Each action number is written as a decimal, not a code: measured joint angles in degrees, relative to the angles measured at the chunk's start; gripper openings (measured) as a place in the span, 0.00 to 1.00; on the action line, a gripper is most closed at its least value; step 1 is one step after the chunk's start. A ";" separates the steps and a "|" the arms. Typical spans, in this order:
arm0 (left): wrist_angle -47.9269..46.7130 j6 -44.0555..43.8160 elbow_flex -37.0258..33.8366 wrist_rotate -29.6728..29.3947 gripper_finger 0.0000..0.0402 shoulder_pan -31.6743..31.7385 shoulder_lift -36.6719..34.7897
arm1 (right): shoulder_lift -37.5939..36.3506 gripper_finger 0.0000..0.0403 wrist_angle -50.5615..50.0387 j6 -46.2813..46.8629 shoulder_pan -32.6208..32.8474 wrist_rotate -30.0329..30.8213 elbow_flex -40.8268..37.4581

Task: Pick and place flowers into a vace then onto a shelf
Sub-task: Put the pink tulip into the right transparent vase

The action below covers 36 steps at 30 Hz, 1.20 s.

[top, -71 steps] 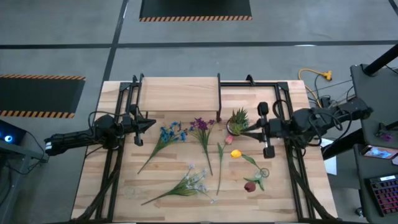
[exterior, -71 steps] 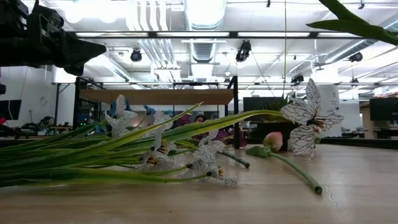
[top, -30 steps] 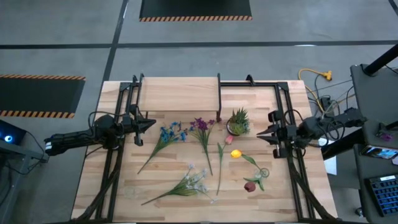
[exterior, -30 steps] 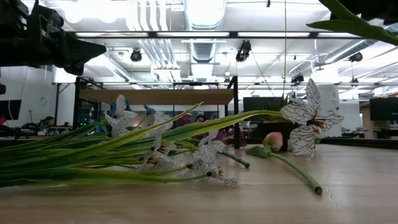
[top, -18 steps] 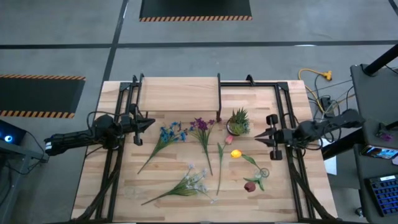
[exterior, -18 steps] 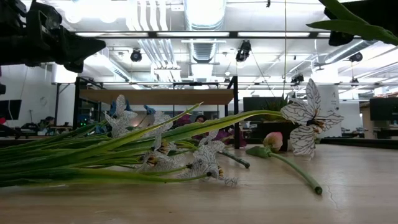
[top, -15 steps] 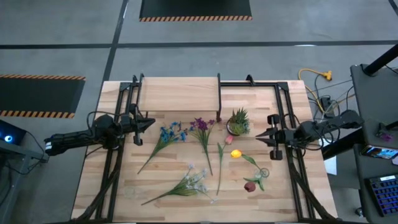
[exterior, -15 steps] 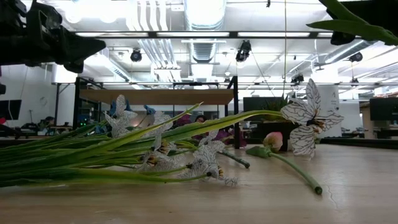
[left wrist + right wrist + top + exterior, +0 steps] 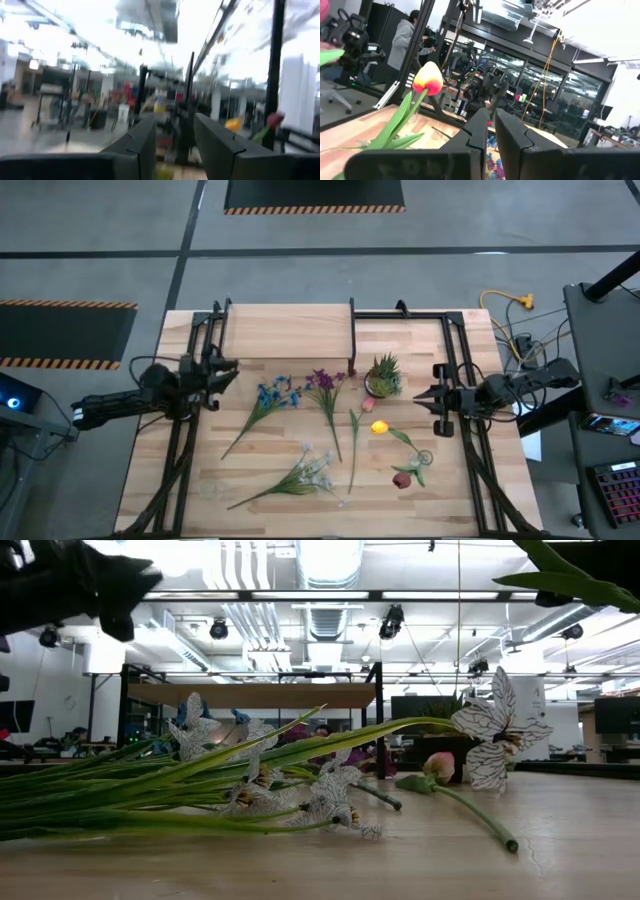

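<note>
The flowers lie loose on the table between the arms: a blue stem (image 9: 268,396), a purple one (image 9: 325,387), a white one (image 9: 300,476), a pink bud (image 9: 367,405), a yellow-orange tulip (image 9: 380,426) and a red bloom (image 9: 402,478). In the low view their green stems (image 9: 200,785) fill the foreground. My left gripper (image 9: 232,367) (image 9: 175,122) hovers open, left of the blue stem. My right gripper (image 9: 418,394) (image 9: 491,112) hovers shut, right of the pink bud, and its wrist view shows the tulip (image 9: 427,78). The shelf (image 9: 290,330) stands at the far edge.
A short spiky potted plant (image 9: 383,373) stands beside the shelf's right legs, close to my right gripper. Black frame rails (image 9: 190,430) (image 9: 470,440) run along the table's left and right sides. A person (image 9: 402,37) is in the room beyond the table.
My left gripper has drawn back a little toward the table's left edge and opened: its tip came to a point before, and now the fingers stand apart. In the low view its dark shape has risen and tipped. The flowers have not moved.
</note>
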 joint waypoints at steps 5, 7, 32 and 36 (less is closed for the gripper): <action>5.37 -0.04 0.02 -0.36 0.29 0.00 0.00 | -0.03 0.07 0.28 -1.79 0.00 0.00 0.03; 6.85 -0.71 0.02 -1.06 0.29 0.00 0.00 | -0.03 0.07 0.46 -1.91 0.00 -0.02 0.19; -0.02 -2.06 22.02 8.66 0.60 -0.04 27.94 | 0.17 0.07 -1.55 10.48 0.02 1.79 0.33; -10.87 -4.34 32.10 7.07 0.60 -0.31 36.04 | 0.04 0.07 -1.33 9.75 0.02 3.46 0.33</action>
